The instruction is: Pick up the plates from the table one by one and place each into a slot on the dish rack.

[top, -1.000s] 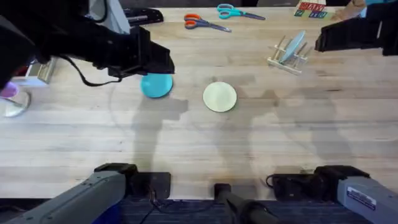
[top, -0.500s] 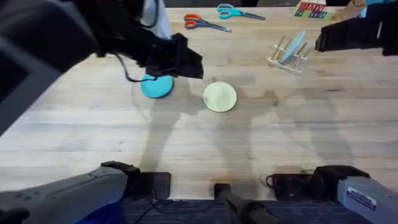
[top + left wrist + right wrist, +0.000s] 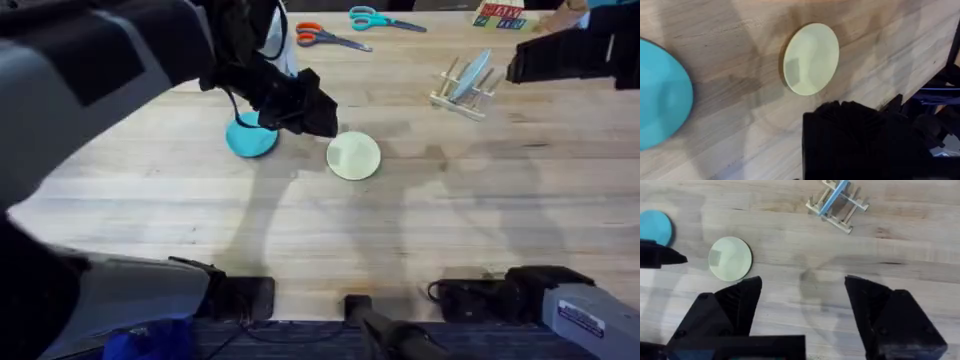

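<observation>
Plates, teal (image 3: 250,138) and cream (image 3: 353,155), lie flat on the table (image 3: 420,230) while the left gripper (image 3: 318,118), grip unclear, hovers between them and must descend.

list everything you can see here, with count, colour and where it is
teal plate: 1, teal-blue, flat on the table, left of centre
cream plate: 1, pale cream-yellow, flat at mid-table
dish rack: 1, light wood, far right
blue-grey plate: 1, pale blue-grey, upright in the rack
scissors: 2, orange-handled and teal-handled, far edge
colourful letter block: 1, far right edge
left gripper: 1, black, hanging between the two flat plates
right gripper: 1, black, open, raised over the table
</observation>
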### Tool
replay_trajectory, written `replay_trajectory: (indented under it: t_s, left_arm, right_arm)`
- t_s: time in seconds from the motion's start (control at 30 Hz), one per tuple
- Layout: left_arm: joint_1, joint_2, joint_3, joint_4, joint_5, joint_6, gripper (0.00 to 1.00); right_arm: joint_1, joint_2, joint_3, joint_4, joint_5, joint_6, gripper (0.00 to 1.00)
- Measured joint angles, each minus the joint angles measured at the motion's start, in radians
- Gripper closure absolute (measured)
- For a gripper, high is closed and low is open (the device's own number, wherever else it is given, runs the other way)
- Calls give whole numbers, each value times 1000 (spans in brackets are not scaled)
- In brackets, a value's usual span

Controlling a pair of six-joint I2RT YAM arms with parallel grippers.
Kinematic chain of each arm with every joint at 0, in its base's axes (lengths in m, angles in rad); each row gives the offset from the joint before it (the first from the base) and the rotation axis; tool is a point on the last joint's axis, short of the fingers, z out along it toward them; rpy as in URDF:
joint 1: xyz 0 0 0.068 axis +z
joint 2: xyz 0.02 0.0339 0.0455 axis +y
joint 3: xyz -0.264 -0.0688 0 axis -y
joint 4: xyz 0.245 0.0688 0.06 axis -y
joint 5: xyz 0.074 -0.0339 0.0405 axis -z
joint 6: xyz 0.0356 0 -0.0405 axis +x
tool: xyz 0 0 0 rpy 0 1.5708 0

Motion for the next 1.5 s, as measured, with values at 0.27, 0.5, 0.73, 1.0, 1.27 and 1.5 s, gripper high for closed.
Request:
replay_trajectory:
  t_s: [0.27,0.5,0.73,1.0,1.27,1.5]
  left_arm:
    - [0,62,0,6,3,33,960]
    - [0,106,0,26,3,66,960]
    - [0,165,0,63,1,85,960]
    - [0,272,0,115,-1,105,960]
    - [5,352,8,121,34,111,960]
    - [8,387,21,122,91,111,960]
  right_arm:
    - [0,0,0,0,0,0,7]
    - [0,0,0,0,0,0,7]
    - [0,0,0,0,0,0,7]
    - [0,0,0,0,0,0,7]
    - [0,0,0,0,0,0,6]
    - [0,0,0,0,0,0,7]
